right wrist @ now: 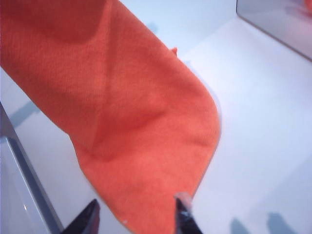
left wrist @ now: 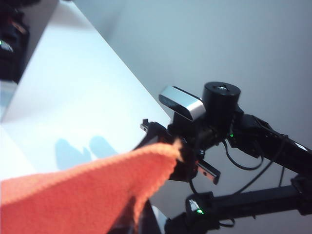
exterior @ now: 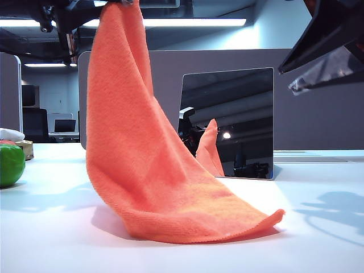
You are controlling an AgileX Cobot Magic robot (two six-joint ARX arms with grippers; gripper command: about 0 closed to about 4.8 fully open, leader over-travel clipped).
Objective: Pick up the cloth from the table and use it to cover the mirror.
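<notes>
The orange cloth (exterior: pixel 131 170) hangs in a long drape from the top of the exterior view, and its lower end rests on the white table (exterior: pixel 318 239). My left gripper (left wrist: pixel 141 222) is shut on the cloth's upper corner (left wrist: pixel 97 190), up at the exterior view's top edge. The mirror (exterior: pixel 227 122) stands upright behind the cloth, uncovered, and reflects part of it. My right gripper (right wrist: pixel 136 217) is open above the table, its dark fingers (right wrist: pixel 90 217) apart, with the cloth (right wrist: pixel 136 107) lying beyond them. The mirror's edge (right wrist: pixel 278 19) shows in the right wrist view.
A green round object (exterior: pixel 10 165) sits at the table's left edge. Grey partition panels (exterior: pixel 318 102) stand behind the mirror. The right arm (exterior: pixel 330 34) hangs dark at the upper right, and it also shows in the left wrist view as the right arm (left wrist: pixel 219 122).
</notes>
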